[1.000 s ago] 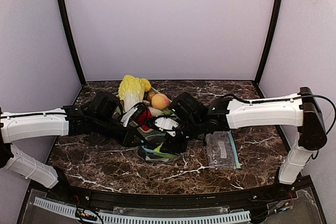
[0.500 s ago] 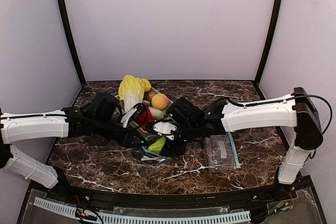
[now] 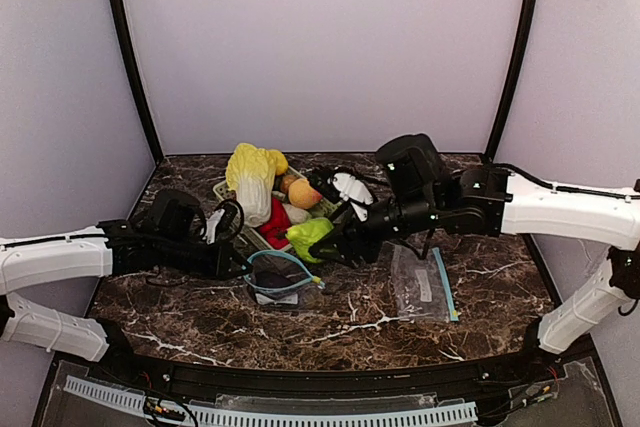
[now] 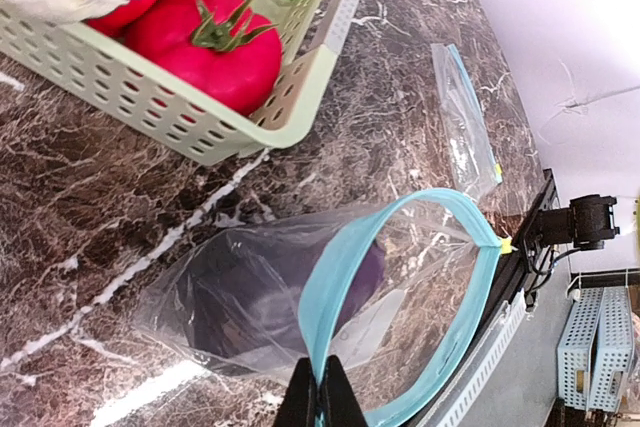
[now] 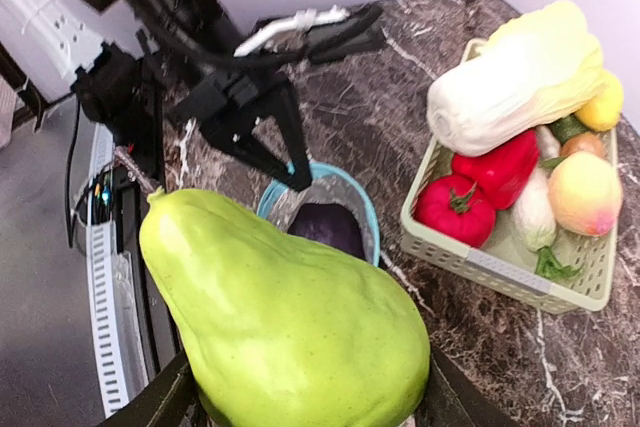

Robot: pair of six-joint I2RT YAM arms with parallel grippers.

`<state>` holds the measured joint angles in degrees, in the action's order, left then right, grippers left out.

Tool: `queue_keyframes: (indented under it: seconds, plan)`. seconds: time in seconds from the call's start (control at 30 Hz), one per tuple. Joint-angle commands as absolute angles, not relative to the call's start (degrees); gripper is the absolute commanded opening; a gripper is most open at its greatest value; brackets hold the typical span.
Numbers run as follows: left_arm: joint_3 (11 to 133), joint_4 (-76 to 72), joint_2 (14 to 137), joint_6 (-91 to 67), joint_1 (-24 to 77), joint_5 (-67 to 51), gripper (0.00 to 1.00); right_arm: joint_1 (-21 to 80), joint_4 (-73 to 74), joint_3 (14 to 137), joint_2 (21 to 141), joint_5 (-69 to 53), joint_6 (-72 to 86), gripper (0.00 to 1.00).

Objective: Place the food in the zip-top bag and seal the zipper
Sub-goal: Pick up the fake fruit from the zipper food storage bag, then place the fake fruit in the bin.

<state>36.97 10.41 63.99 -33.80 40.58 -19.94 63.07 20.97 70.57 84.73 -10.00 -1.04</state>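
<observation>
My right gripper [image 5: 300,409] is shut on a large green pear-shaped fruit [image 5: 290,327], held in the air above and beside the bag's mouth [image 3: 308,237]. My left gripper [image 4: 320,397] is shut on the blue zipper rim of the clear zip-top bag [image 4: 335,277] and holds the mouth open. The bag [image 3: 283,282] lies on the table, and a dark purple eggplant [image 5: 328,229] rests inside it [image 4: 368,269]. The orange-yellow peach [image 3: 304,193] sits in the basket [image 5: 585,192].
A pale green slotted basket [image 5: 500,272] behind the bag holds a pale cabbage [image 3: 250,179], a red pepper, a tomato and other pieces. A second, flat zip-top bag [image 3: 422,285] lies to the right on the marble table.
My right arm has pulled up and back to the right from the bag's mouth, carrying the green fruit with it. The left arm has drawn back leftward, still gripping the rim.
</observation>
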Motion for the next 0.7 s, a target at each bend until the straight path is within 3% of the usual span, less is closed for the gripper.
queue_keyframes:
  seconds: [0.0,0.57,0.67]
  plan:
    - [34.15,8.44,62.40,-37.64,40.08,-18.59,0.01,59.40,18.41,70.20,83.81,-11.40,7.15,0.61]
    - [30.48,7.09,58.08,-41.16,39.95,-18.15,0.01,50.09,22.83,97.47,116.17,-2.36,5.21,0.62]
    - [30.10,6.60,57.94,-41.48,39.99,-18.43,0.01,49.13,24.81,101.26,120.08,-3.31,4.55,0.67]
